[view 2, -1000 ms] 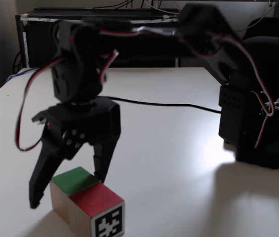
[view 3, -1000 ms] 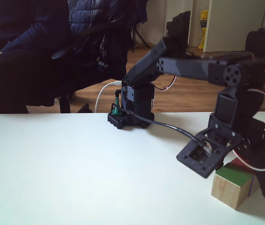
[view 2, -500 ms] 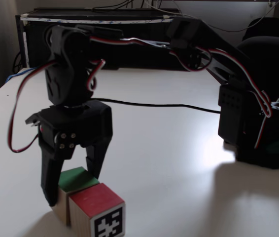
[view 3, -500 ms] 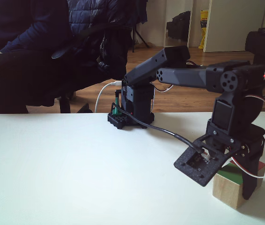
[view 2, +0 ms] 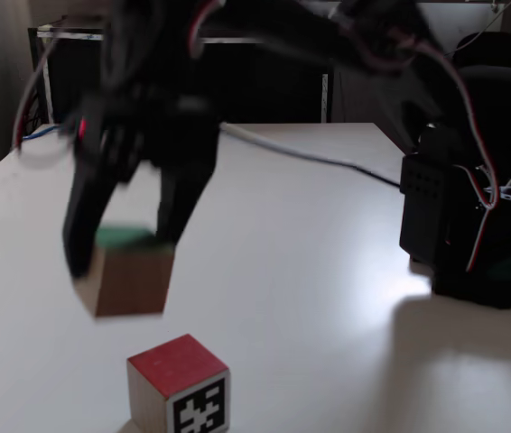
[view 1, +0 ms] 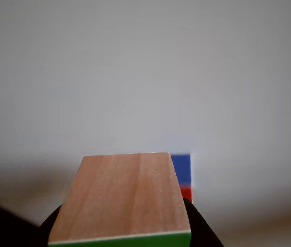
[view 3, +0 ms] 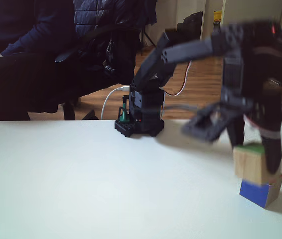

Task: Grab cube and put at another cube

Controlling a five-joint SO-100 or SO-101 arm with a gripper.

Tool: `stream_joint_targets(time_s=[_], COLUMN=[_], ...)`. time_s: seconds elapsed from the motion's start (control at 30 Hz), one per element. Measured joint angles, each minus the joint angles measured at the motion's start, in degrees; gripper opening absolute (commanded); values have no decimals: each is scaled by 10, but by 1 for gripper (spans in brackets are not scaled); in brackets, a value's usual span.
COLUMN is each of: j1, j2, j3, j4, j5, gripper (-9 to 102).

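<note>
While the other view looks down along the cube (view 1: 122, 198), its bare light-wood face fills the lower middle, a green strip at the bottom edge, with dark finger shapes (view 1: 199, 226) on both flanks. Just past its right corner, a sliver of another cube (view 1: 182, 175) shows blue above red on the white table (view 1: 145, 77).

From a fixed view, the blurred black gripper (view 2: 120, 257) grasps the cube (view 2: 129, 275) between its 2 fingers, clear of the table (view 2: 328, 298), green face up. Nearer the camera, another cube (view 2: 179, 388) stands apart on the table, red on top, a black-and-white marker in front.

From a fixed view on the opposite side, the gripper (view 3: 258, 159) holds the cube (view 3: 248, 162) just above another cube (view 3: 260, 191), blue face forward; whether they touch is unclear. The arm's base (view 3: 141, 117) stands at the table's far edge.
</note>
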Motion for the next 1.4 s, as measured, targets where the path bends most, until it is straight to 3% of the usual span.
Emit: stream_joint_targets(time_s=[0.37, 1.4], j1=[-76, -76], j2=[97, 5], j3=[91, 76], j4=[0, -1], j5=[33, 39], gripper=[4, 6])
